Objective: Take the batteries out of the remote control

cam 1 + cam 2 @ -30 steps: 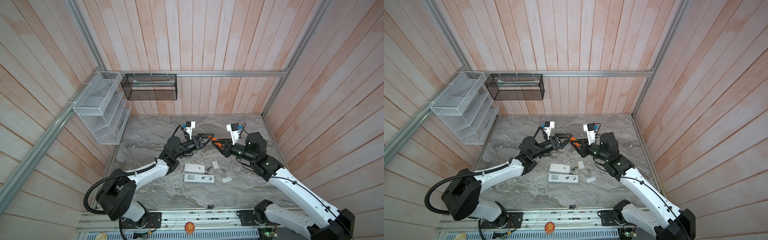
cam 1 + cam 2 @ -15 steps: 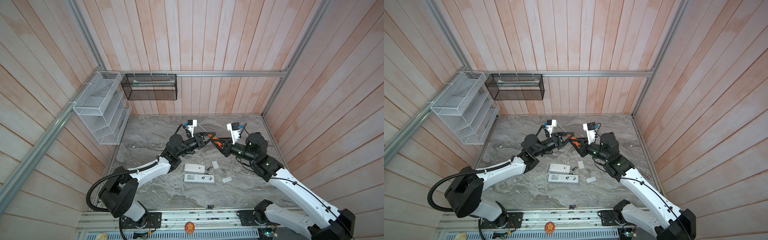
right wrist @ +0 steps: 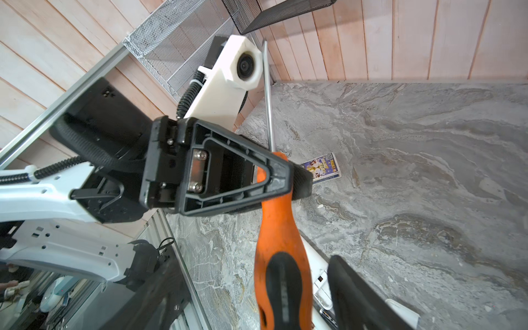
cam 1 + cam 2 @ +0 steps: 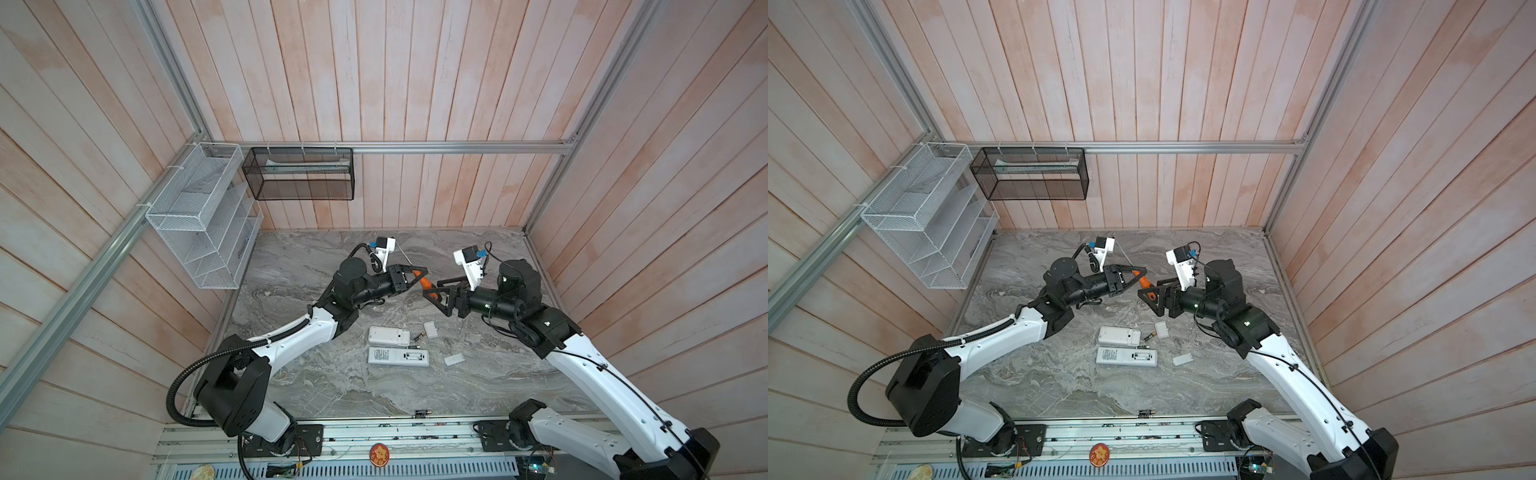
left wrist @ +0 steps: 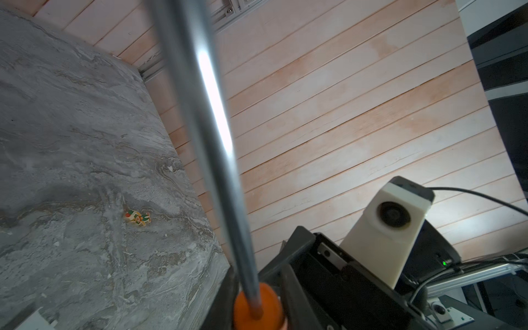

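Slippage looms: the left gripper (image 4: 420, 277) clamps the orange-handled screwdriver (image 3: 281, 228) only near its neck, the right gripper (image 4: 432, 289) spread clear, so it may swing onto loose batteries (image 4: 416, 336) beside the remotes (image 4: 388, 335) mid-frame.

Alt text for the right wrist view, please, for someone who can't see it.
The left gripper is clamped on an orange-handled screwdriver where handle meets metal shaft, which points toward the wooden wall. The right gripper stands open, a finger on either side of the handle's butt end, over a grey marble table.
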`<act>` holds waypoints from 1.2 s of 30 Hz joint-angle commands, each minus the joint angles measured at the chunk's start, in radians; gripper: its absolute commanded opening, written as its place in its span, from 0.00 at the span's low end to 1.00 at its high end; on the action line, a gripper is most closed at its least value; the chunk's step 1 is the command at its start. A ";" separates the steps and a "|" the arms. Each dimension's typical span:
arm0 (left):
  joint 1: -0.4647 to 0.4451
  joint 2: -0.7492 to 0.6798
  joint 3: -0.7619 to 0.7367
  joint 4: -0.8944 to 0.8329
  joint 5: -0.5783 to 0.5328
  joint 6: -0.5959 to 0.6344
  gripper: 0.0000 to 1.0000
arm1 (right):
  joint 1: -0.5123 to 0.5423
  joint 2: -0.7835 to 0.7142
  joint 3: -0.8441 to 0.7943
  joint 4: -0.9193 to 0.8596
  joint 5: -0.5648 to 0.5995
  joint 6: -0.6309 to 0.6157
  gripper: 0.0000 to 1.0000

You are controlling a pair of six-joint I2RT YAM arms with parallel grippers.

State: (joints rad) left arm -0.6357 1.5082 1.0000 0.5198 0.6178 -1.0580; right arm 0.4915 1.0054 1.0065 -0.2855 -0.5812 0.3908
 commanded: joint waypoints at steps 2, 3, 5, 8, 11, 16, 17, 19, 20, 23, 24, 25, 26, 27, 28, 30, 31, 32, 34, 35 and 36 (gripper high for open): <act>0.022 -0.036 0.092 -0.182 0.128 0.147 0.00 | -0.060 0.032 0.057 -0.174 -0.271 -0.030 0.84; 0.022 -0.035 0.105 -0.209 0.145 0.162 0.00 | -0.060 0.049 0.071 -0.200 -0.293 -0.043 0.84; 0.023 -0.034 0.121 -0.239 0.181 0.184 0.00 | -0.060 0.079 0.091 -0.232 -0.322 -0.064 0.84; 0.024 -0.040 0.123 -0.252 0.198 0.190 0.00 | -0.060 0.102 0.104 -0.232 -0.337 -0.077 0.81; 0.024 -0.045 0.118 -0.249 0.209 0.187 0.00 | -0.061 0.118 0.097 -0.198 -0.363 -0.065 0.78; 0.024 -0.048 0.117 -0.248 0.220 0.183 0.00 | -0.057 0.140 0.078 -0.154 -0.392 -0.041 0.62; 0.024 -0.048 0.117 -0.246 0.221 0.180 0.00 | -0.055 0.142 0.075 -0.148 -0.395 -0.039 0.61; 0.024 -0.044 0.114 -0.239 0.224 0.173 0.00 | -0.053 0.142 0.069 -0.137 -0.393 -0.034 0.58; 0.024 -0.043 0.113 -0.234 0.227 0.170 0.00 | -0.053 0.143 0.065 -0.131 -0.394 -0.030 0.58; 0.024 -0.039 0.115 -0.226 0.232 0.164 0.00 | -0.053 0.148 0.058 -0.129 -0.394 -0.029 0.55; 0.024 -0.040 0.115 -0.227 0.232 0.164 0.00 | -0.053 0.150 0.057 -0.129 -0.393 -0.028 0.53; 0.024 -0.040 0.117 -0.226 0.232 0.164 0.00 | -0.051 0.153 0.055 -0.125 -0.394 -0.026 0.51; 0.024 -0.041 0.117 -0.228 0.231 0.164 0.00 | -0.051 0.154 0.051 -0.123 -0.393 -0.023 0.47; 0.024 -0.039 0.118 -0.227 0.232 0.164 0.00 | -0.051 0.156 0.049 -0.121 -0.393 -0.020 0.43; 0.024 -0.039 0.120 -0.229 0.233 0.164 0.00 | -0.051 0.159 0.049 -0.120 -0.395 -0.020 0.41; 0.024 -0.040 0.121 -0.229 0.233 0.164 0.00 | -0.051 0.163 0.046 -0.116 -0.394 -0.016 0.36; 0.024 -0.041 0.121 -0.231 0.233 0.164 0.00 | -0.051 0.164 0.044 -0.112 -0.393 -0.014 0.33; 0.024 -0.041 0.121 -0.230 0.234 0.164 0.00 | -0.050 0.165 0.043 -0.111 -0.390 -0.012 0.30; 0.024 -0.042 0.121 -0.232 0.233 0.164 0.00 | -0.050 0.167 0.043 -0.109 -0.391 -0.009 0.24; 0.024 -0.043 0.121 -0.234 0.232 0.165 0.00 | -0.049 0.167 0.044 -0.105 -0.390 -0.007 0.22; 0.024 -0.044 0.122 -0.237 0.231 0.164 0.00 | -0.050 0.167 0.041 -0.104 -0.388 -0.005 0.19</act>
State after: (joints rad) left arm -0.6113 1.4883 1.0981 0.2653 0.8379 -0.9005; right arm 0.4339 1.1671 1.0599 -0.4122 -0.9474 0.3897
